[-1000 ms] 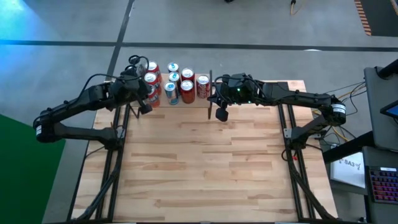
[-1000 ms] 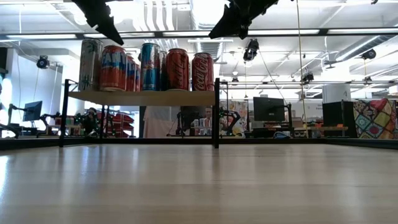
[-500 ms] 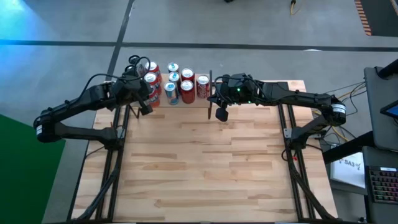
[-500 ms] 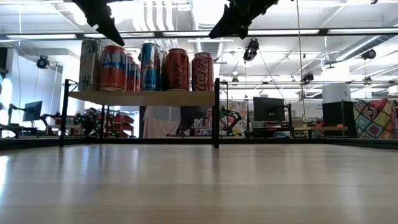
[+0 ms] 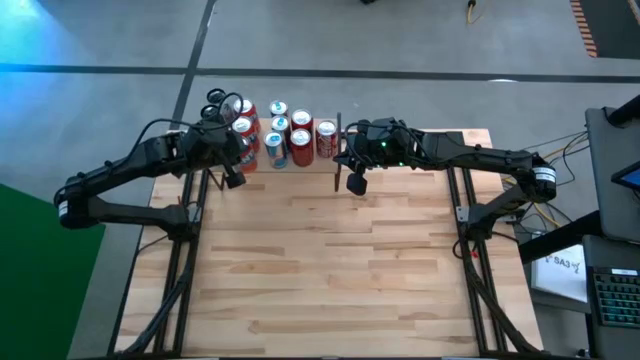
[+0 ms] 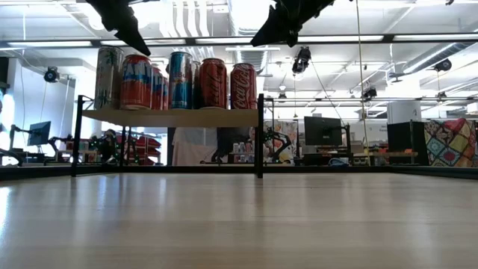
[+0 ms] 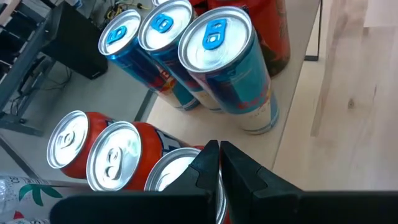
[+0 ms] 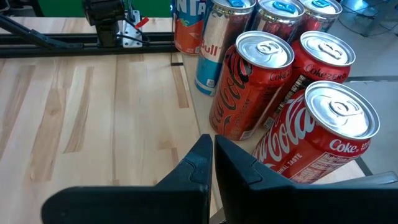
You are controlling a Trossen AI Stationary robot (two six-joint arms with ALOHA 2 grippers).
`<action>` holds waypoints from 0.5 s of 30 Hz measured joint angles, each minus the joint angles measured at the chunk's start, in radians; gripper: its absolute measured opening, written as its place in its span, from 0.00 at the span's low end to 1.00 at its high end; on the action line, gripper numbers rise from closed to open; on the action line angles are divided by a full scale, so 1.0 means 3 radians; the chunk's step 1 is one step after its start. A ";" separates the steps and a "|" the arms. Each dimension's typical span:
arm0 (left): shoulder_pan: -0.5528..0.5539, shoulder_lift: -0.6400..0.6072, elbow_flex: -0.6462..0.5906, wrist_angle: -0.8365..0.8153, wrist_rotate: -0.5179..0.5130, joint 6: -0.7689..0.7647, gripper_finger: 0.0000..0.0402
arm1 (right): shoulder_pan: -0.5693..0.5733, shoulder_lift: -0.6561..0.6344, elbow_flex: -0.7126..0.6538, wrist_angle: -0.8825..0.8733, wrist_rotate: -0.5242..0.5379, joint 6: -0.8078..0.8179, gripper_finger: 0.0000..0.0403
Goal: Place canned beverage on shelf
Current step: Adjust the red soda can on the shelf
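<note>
This is a robotics lab or open workshop hall. Beyond the counter (image 6: 239,217), the low view shows a high ceiling with strip lights (image 6: 418,37) and exposed ducts, monitors (image 6: 323,131) on benches at 3 o'clock, and other robot arms (image 6: 278,143) further back. From above, the counter stands on a grey concrete floor (image 5: 400,40), with cabling and a keyboard (image 5: 618,296) at 4 o'clock.
</note>
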 joint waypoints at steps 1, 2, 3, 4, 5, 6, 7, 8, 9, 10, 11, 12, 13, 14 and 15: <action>0.0000 0.0000 0.0000 -0.0012 -0.0001 0.0000 0.00 | 0.0000 0.0000 0.0000 0.0001 0.0000 -0.0001 0.02; 0.0000 -0.0001 0.0000 -0.0025 -0.0002 0.0000 0.00 | -0.0001 0.0000 0.0000 0.0001 0.0000 -0.0001 0.02; 0.0000 -0.0001 0.0000 -0.0029 -0.0001 0.0000 0.00 | 0.0000 0.0000 0.0000 0.0001 0.0000 -0.0001 0.02; 0.0000 -0.0001 0.0000 -0.0039 -0.0002 0.0004 0.00 | -0.0001 0.0000 0.0000 0.0001 0.0000 0.0000 0.02; 0.0000 -0.0001 0.0000 -0.0042 -0.0002 0.0019 0.00 | -0.0001 0.0000 0.0000 0.0001 0.0000 0.0000 0.02; 0.0000 -0.0003 0.0000 -0.0037 -0.0004 0.0032 0.00 | 0.0000 0.0000 0.0000 0.0001 0.0000 0.0000 0.02; 0.0000 -0.0007 -0.0002 -0.0021 -0.0010 0.0043 0.00 | 0.0000 0.0000 0.0001 0.0001 0.0000 0.0000 0.02; 0.0000 -0.0011 -0.0004 0.0012 -0.0013 0.0052 0.00 | 0.0000 0.0000 0.0000 0.0001 0.0000 0.0000 0.02; 0.0000 -0.0015 -0.0004 0.0047 -0.0016 0.0062 0.00 | -0.0001 0.0000 0.0001 0.0001 0.0000 0.0000 0.02; 0.0000 -0.0019 -0.0004 0.0051 -0.0033 0.0075 0.00 | -0.0001 0.0000 0.0000 0.0001 0.0000 0.0000 0.02; 0.0001 -0.0019 -0.0004 0.0041 -0.0094 0.0083 0.00 | -0.0001 0.0000 0.0000 0.0001 0.0000 0.0000 0.02; 0.0006 -0.0019 -0.0004 0.0042 -0.0184 0.0088 0.00 | 0.0000 0.0000 0.0000 0.0001 0.0000 0.0000 0.02; 0.0008 -0.0017 -0.0004 0.0043 -0.0272 0.0089 0.00 | 0.0000 0.0000 0.0000 0.0001 0.0000 0.0000 0.02; 0.0009 -0.0015 -0.0004 0.0042 -0.0302 0.0090 0.00 | -0.0001 0.0000 0.0000 0.0001 0.0000 0.0000 0.02; 0.0011 -0.0015 -0.0004 0.0043 -0.0305 0.0089 0.00 | 0.0000 0.0000 0.0000 0.0001 0.0000 0.0000 0.02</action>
